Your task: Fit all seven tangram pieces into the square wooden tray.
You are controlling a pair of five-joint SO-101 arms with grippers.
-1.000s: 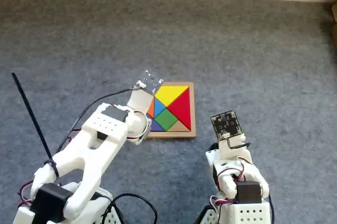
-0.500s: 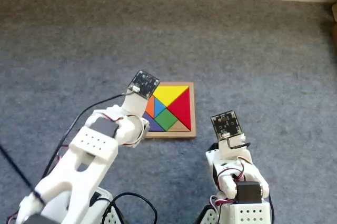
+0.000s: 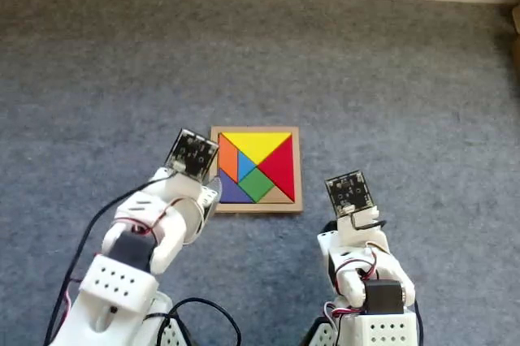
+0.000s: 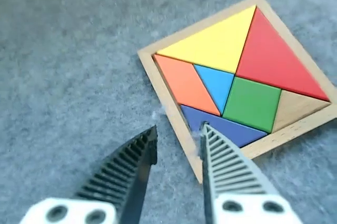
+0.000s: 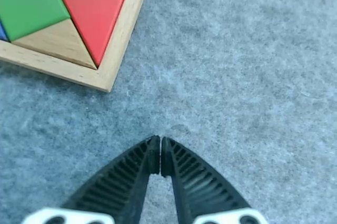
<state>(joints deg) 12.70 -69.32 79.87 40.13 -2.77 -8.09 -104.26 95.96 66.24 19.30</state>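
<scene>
All seven pieces [image 4: 253, 103] lie flat in the tray [image 4: 164, 90] and fill the square, so I judge the job finished. The tray sits on the bench just ahead of both arms. All that's left, I'd say, is to park clear without nudging the frame. My left arm [image 3: 154, 228] is raised, jaws apart and empty over the tray's edge by the purple piece [image 4: 231, 129]. My right arm [image 3: 364, 269] sits tucked by its base, jaws together above bare bench.
</scene>
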